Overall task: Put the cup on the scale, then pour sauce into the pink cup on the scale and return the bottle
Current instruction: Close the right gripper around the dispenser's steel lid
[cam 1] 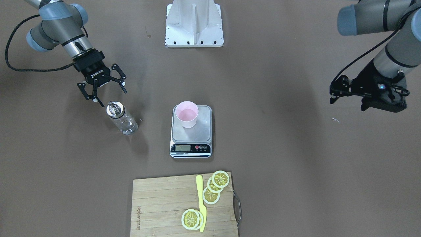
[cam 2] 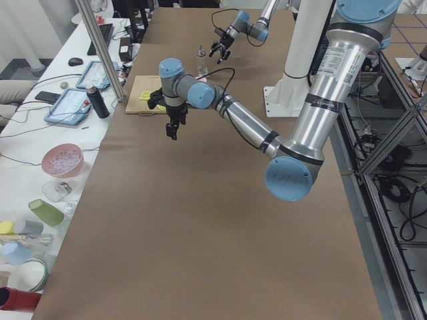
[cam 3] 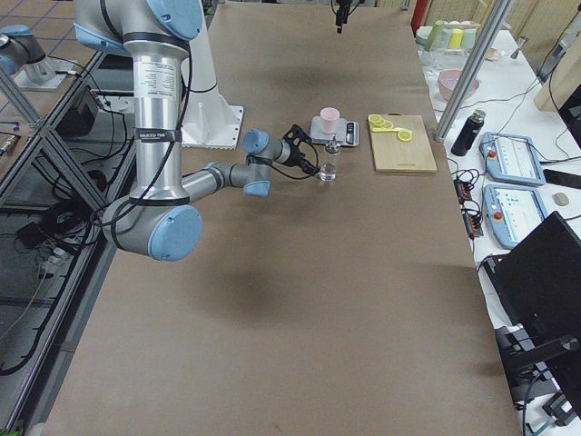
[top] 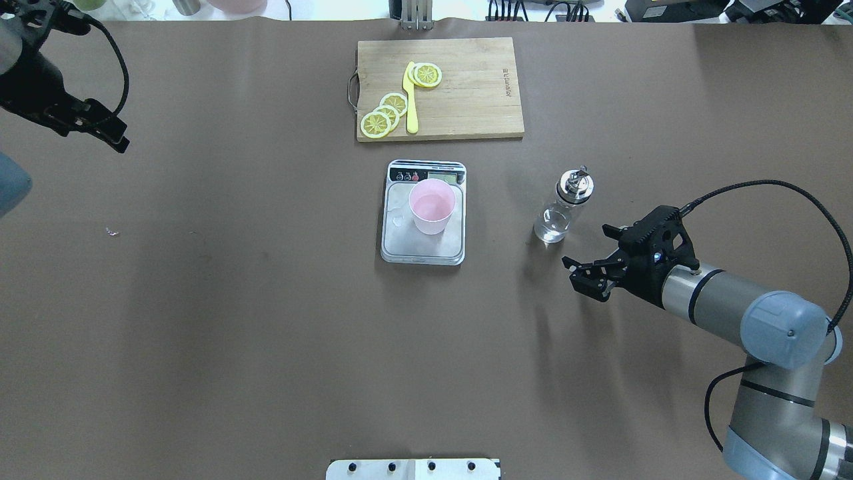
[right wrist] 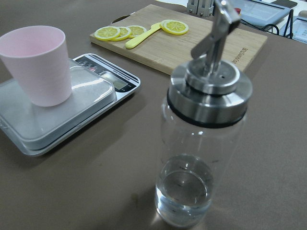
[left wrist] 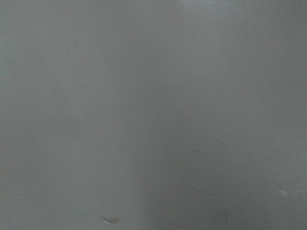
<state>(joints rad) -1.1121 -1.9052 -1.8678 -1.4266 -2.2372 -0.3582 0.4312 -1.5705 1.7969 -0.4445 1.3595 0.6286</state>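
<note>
Overhead and front cameras face oppositely — both frame the scale (top: 400, 243).

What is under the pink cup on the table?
The cup stands upright on the silver platform of the scale, and the scale rests on the brown table. The patch of platform beneath the cup's base is covered, so nothing can be said of it.

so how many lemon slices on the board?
5 slices: three overlap in a row on the board, between knife and the board's handle; two stacked on the knife's other side. Another could hide under that stack.
</note>
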